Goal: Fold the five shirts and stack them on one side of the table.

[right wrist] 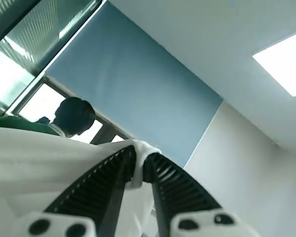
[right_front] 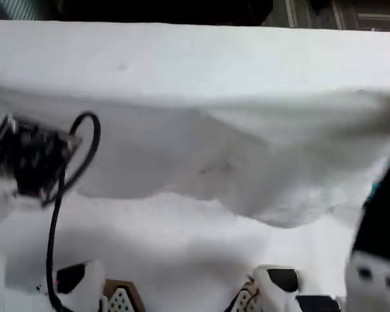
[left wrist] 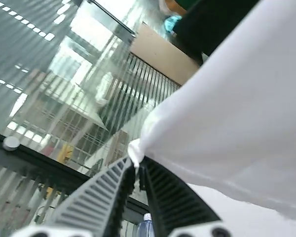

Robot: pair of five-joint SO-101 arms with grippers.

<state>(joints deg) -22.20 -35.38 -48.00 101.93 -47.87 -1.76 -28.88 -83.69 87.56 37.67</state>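
Over the white table (right_front: 182,55) a white shirt (right_front: 247,162) hangs stretched between both arms. The left gripper (left wrist: 137,168) pinches one corner and the right gripper (right wrist: 139,157) is clamped on another edge.

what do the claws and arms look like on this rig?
Left claw and right claw match: black ribbed, tapering fingers on white bases with dark screw holes. In the high view a black cable loops off one arm, dark at the wrist; the other arm is black above white.
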